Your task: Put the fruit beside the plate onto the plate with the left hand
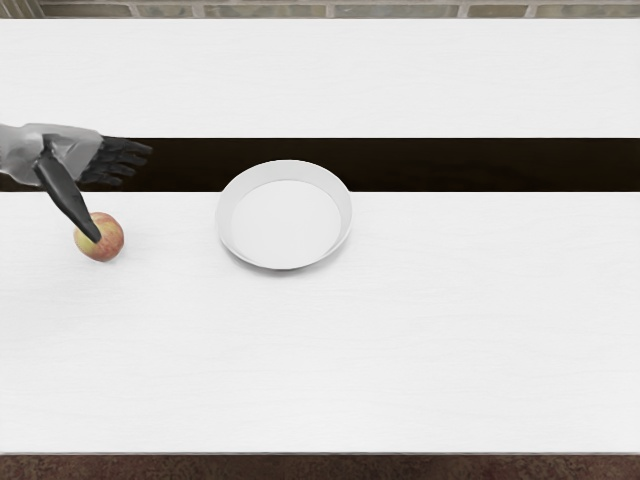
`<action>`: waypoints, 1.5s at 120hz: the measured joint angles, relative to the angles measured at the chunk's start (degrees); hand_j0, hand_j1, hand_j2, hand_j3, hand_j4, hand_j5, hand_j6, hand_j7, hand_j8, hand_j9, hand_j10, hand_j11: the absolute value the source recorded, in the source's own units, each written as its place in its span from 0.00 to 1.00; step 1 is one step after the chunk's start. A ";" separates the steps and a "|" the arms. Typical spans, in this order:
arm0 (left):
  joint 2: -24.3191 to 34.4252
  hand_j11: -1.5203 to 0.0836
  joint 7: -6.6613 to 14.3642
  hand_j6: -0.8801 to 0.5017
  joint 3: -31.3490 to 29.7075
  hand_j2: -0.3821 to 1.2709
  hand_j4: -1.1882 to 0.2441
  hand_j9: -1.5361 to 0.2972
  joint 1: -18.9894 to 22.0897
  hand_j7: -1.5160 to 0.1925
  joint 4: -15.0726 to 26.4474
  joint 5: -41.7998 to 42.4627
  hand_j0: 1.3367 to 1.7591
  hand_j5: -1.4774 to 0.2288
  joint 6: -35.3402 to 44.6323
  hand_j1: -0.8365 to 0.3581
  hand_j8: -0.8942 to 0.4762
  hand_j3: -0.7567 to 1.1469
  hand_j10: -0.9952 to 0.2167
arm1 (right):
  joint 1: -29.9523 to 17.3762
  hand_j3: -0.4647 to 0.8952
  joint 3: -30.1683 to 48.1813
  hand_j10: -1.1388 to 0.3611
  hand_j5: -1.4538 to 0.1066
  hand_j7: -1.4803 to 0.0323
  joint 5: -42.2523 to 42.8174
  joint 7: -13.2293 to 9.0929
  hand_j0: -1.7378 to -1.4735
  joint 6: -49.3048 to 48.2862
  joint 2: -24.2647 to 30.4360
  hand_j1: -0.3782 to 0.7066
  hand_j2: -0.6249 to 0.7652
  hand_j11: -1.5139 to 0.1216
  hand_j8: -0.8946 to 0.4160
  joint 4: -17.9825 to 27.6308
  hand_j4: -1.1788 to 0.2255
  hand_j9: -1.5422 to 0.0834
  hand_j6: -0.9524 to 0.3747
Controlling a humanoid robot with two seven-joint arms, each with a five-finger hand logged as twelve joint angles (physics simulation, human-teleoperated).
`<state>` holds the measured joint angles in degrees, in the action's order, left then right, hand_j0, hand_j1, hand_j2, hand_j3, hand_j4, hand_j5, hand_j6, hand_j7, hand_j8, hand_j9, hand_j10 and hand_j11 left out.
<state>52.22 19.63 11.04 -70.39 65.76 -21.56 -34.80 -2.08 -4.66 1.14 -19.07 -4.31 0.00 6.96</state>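
Left robot hand released — thumb overlapping the apple, apart from the plate.

Open counter stretches between the apple and the plate, leaving a wide passage; the plate's raised rim is the one obstacle there.

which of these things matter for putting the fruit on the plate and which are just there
In the job: red-yellow round apple, white round plate, dark grey left hand.
Just there: white table top, dark gap behind it.
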 joint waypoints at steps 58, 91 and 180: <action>-5.88 0.93 -4.86 0.62 -21.04 0.23 0.81 0.82 -15.45 0.87 -4.13 1.42 0.76 0.85 13.63 0.97 0.63 0.40 0.80 | -0.31 0.34 0.00 0.76 0.93 0.98 0.00 0.00 0.30 0.00 0.00 0.03 0.45 0.93 0.68 0.05 0.84 0.95 0.72; -15.49 0.92 -16.41 0.61 -52.94 0.24 0.81 0.81 -27.13 0.86 4.95 17.55 0.76 0.84 29.89 0.96 0.63 0.40 0.79 | -0.30 0.34 0.00 0.76 0.93 0.98 0.00 0.00 0.30 0.00 0.00 0.03 0.45 0.93 0.68 0.00 0.84 0.95 0.72; -19.13 0.87 -18.57 0.57 -65.23 0.24 0.76 0.77 -23.88 0.82 8.48 21.23 0.76 0.79 46.90 0.90 0.58 0.40 0.74 | -0.32 0.34 0.00 0.76 0.93 0.98 0.00 0.00 0.30 0.00 0.00 0.03 0.45 0.93 0.68 0.02 0.84 0.95 0.72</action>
<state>33.08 1.06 -54.18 -94.27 74.24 -0.33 12.10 -2.40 -4.66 1.14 -19.07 -4.31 0.00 6.98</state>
